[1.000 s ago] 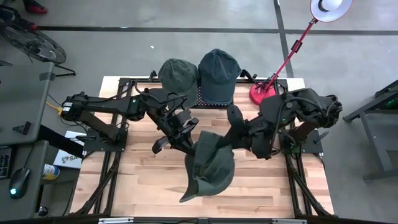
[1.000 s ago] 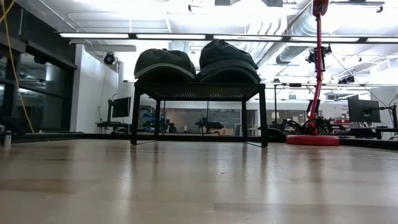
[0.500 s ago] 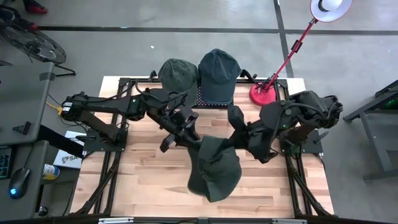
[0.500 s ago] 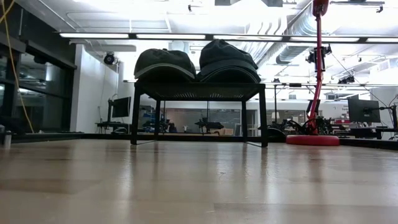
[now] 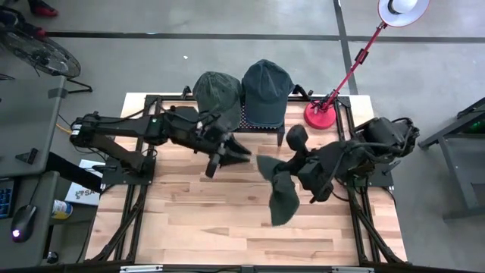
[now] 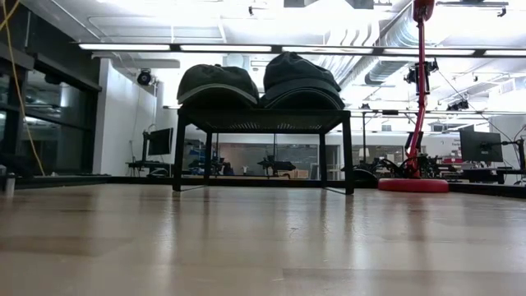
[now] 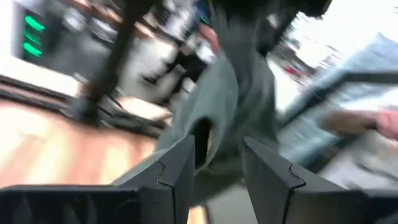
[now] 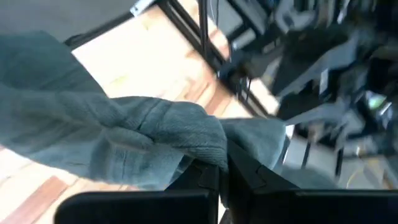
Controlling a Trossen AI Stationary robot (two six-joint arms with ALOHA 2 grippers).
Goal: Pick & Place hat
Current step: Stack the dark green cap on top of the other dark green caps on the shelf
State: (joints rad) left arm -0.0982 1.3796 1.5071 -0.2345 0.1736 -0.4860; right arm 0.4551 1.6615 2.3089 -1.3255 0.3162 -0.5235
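Dangling from the right gripper (image 5: 292, 168) (pinching fabric only), the hat (image 5: 281, 193) is risking slipping near the rack (image 5: 261, 125); left gripper (image 5: 225, 154) is hovering open.

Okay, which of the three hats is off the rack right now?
The grey-green hat held by the right gripper, hanging over the wooden table. The olive hat and the dark blue hat sit side by side on the black rack.

High view overhead — low view table-level — both share the rack (image 5: 244, 121)
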